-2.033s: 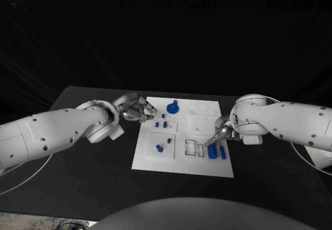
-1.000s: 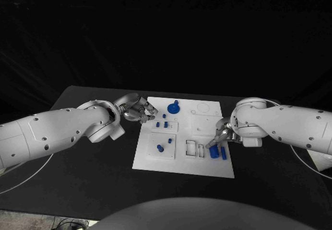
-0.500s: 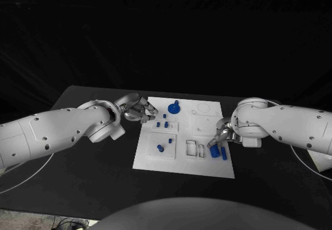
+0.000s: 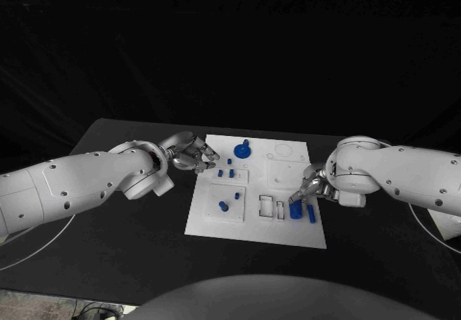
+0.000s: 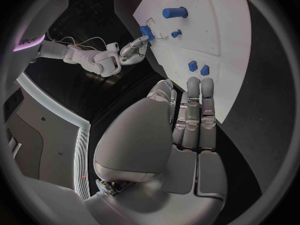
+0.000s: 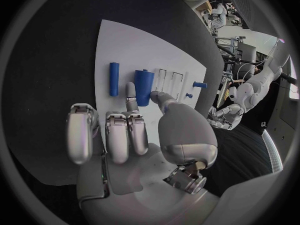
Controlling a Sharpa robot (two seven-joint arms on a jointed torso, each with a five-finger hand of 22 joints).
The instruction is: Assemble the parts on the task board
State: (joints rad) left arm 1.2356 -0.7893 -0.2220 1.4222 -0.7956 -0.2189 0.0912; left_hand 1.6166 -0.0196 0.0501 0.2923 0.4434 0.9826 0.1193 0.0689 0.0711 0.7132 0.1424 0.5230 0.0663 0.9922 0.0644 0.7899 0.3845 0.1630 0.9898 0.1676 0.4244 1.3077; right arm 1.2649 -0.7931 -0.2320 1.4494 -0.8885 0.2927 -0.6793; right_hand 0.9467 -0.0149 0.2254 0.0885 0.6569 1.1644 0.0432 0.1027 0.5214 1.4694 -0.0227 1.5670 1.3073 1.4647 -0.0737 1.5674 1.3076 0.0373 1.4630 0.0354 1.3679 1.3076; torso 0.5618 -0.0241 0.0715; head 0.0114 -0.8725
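While fingers curl, left hand [image 4: 195, 155] hovers — board's [image 4: 252, 227] edge

In the right wrist view, the right hand [image 6: 134, 135] covers the near end of the thick blue part [image 6: 144, 87], so contact between fingertip and part cannot be told. In the head view, small blue pegs [image 4: 224, 173] at the board's [image 4: 254, 230] ten o'clock are too small to tell apart. The left hand [image 4: 195, 157] hides the board's edge there.
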